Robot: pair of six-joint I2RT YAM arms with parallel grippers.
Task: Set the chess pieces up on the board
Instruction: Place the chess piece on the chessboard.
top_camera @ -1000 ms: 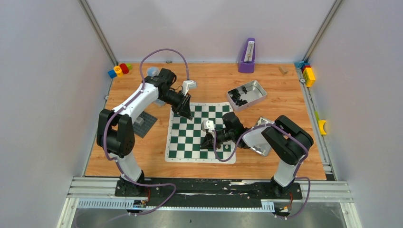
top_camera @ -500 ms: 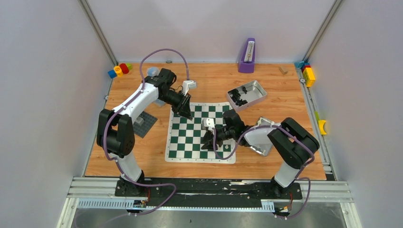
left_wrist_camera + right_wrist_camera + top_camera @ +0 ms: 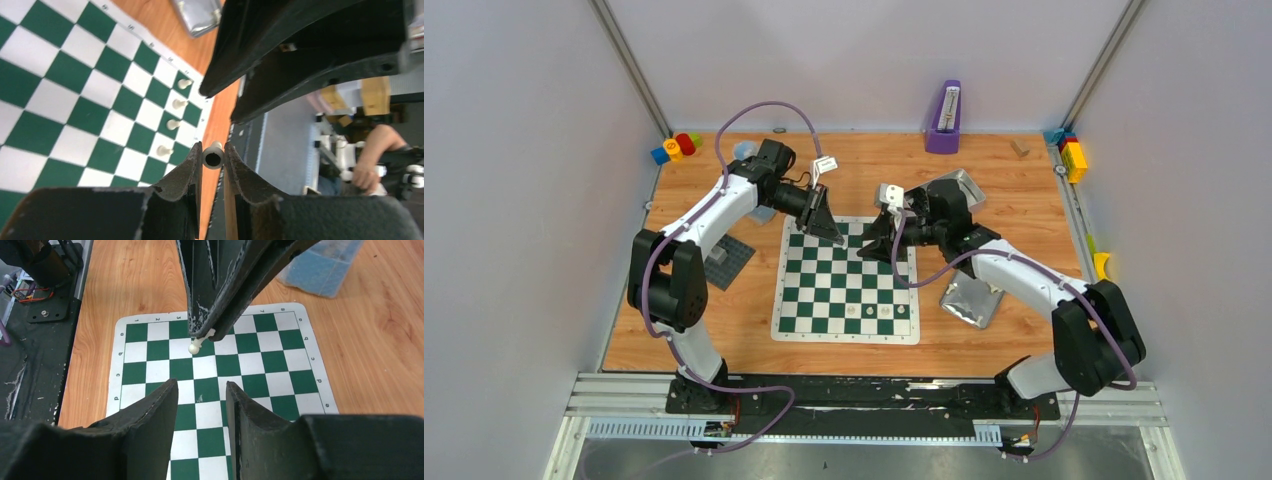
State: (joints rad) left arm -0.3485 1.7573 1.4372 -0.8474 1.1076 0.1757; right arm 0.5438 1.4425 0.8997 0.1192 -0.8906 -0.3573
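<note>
Left gripper (image 3: 213, 149) is pinched shut on one small cream-white plastic pawn (image 3: 194, 347), held over the far rows of the thin green-and-white checked board mat (image 3: 824, 290). Right gripper (image 3: 200, 390) is close beside it, jaws apart and empty. Four cream pawns (image 3: 173, 124) stand in the second row from the near edge by the right border. Open squares lie between them and the grippers.
</note>
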